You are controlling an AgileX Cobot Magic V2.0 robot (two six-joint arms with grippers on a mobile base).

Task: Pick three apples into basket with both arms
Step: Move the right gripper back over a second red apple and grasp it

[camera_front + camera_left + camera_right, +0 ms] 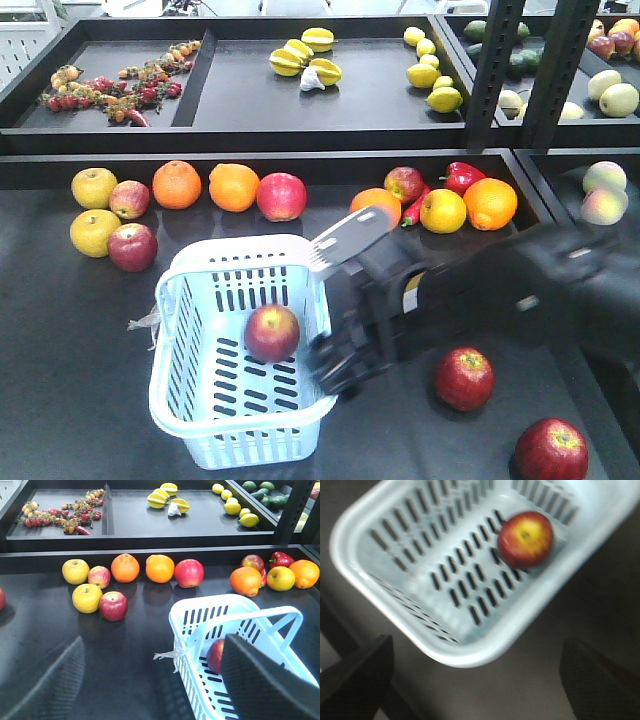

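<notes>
Right pincer (476, 645) is hovering open at the basket (175, 290), one apple (272, 333) lying inside, likely readying for nearby apples (464, 378); left pincer (152, 645) is gaping empty

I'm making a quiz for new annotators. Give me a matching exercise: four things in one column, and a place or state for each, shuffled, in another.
1. pale blue-white slotted plastic basket
2. yellow ribbed starfruits
3. glossy red pepper
4. black right gripper

A. open, empty
B. upper shelf tray
C. holds one round dark-red apple
D. back of lower shelf

Pairs: 1-C, 2-B, 3-D, 4-A
</notes>
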